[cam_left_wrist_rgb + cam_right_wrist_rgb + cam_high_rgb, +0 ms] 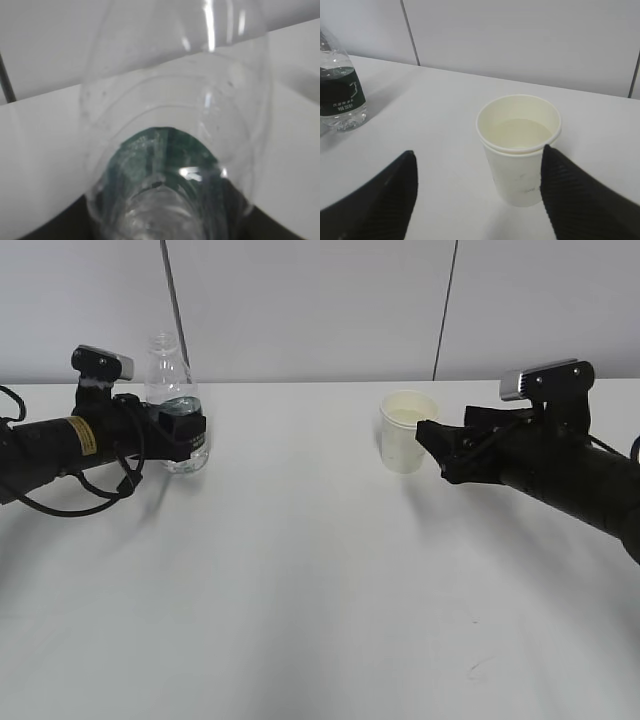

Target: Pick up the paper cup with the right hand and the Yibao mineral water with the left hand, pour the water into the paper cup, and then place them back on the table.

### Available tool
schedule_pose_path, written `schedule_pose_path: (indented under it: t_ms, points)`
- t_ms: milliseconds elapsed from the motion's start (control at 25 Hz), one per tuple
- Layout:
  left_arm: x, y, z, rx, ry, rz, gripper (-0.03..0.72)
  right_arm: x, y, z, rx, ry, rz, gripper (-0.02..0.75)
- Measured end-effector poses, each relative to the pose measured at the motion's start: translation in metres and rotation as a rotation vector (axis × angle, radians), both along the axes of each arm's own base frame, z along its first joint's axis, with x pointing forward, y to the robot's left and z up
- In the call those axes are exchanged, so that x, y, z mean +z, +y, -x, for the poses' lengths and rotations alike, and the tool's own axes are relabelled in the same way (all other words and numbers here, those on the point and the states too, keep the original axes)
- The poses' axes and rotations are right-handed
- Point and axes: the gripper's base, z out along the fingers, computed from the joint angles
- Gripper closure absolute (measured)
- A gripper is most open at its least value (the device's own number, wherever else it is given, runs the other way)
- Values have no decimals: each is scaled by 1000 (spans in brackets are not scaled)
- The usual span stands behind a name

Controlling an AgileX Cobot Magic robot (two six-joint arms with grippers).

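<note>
The Yibao mineral water (pixel 172 370) stands upright on the table (pixel 300 570) at the far left, clear with a dark green label and no cap. My left gripper (pixel 185 425) is shut on it at label height; in the left wrist view the bottle (pixel 175 100) fills the frame above the left gripper (pixel 165 225). The paper cup (pixel 405 435) stands on the table right of centre. My right gripper (pixel 425 440) is open beside it. In the right wrist view the paper cup (pixel 520 150) sits close against the right-hand finger of the right gripper (pixel 477 160), and the bottle (pixel 340 95) shows far left.
A pale wall (pixel 300 300) with vertical seams runs just behind the table's far edge. Black cables (pixel 70 500) loop on the table beside the left arm. Bare white tabletop lies between the two arms and toward the front.
</note>
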Motion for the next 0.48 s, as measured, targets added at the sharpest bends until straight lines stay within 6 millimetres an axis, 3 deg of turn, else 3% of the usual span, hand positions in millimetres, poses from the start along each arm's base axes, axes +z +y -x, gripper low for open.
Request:
schedule_pose_path:
  t_ms: [120,320,480]
  points:
    - [0,0,0,2,0,1,369,1,0,0,1,-6,-3,145]
    - [0,0,0,1,-1,2,242,3,0,0,2,-16,-6,145]
    - [1,-1,0,-8,-12,15,197,7,0,1,3,-27,-8,145]
